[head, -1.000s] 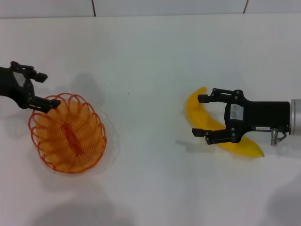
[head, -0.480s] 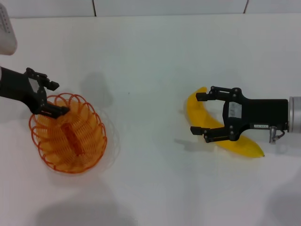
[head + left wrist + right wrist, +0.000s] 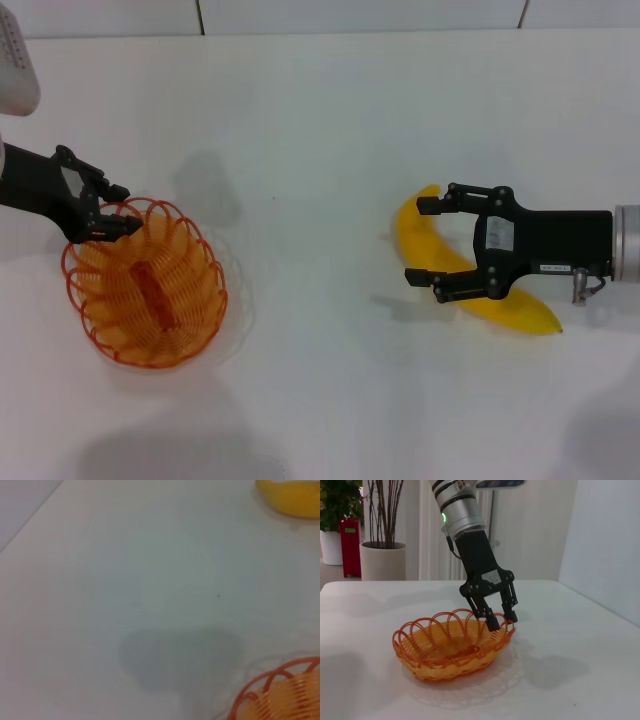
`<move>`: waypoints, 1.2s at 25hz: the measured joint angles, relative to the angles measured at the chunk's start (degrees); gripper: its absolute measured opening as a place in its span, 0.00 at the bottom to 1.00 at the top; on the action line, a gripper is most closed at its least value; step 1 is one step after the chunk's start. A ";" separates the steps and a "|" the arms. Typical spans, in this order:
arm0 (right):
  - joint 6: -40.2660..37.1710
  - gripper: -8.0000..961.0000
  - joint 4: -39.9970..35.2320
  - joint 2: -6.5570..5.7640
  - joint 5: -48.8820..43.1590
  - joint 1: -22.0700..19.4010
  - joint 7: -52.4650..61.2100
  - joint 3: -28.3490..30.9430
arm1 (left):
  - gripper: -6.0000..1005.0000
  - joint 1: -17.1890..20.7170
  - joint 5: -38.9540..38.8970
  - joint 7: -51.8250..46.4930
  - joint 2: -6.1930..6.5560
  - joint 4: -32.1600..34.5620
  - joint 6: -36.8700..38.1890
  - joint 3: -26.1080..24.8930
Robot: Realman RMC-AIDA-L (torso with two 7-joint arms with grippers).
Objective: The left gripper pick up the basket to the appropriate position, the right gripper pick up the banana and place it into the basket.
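The orange wire basket (image 3: 145,285) rests on the white table at the left; its rim (image 3: 280,690) also shows in the left wrist view. My left gripper (image 3: 126,208) is at the basket's far-left rim. It is open by a narrow gap, with one finger inside the rim and one outside, as the right wrist view shows (image 3: 502,620). The yellow banana (image 3: 520,312) lies on the table at the right. My right gripper (image 3: 420,243) hovers open over the banana's middle, both fingers reaching across above it. One end of the banana (image 3: 292,500) appears in the left wrist view.
The white table (image 3: 320,120) runs back to a tiled wall. The left arm's white cuff (image 3: 15,70) shows at the top left. Beyond the table stand a potted plant (image 3: 380,560) and a red object (image 3: 350,547).
My left gripper lowered slightly onto the basket's rim, and its fingers have drawn closer together. The right gripper has held still over the banana.
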 joint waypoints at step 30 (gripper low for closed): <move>0.19 0.91 0.09 0.00 0.14 0.00 0.00 0.00 | 0.05 -0.96 2.08 -3.28 0.03 -0.52 -1.24 0.08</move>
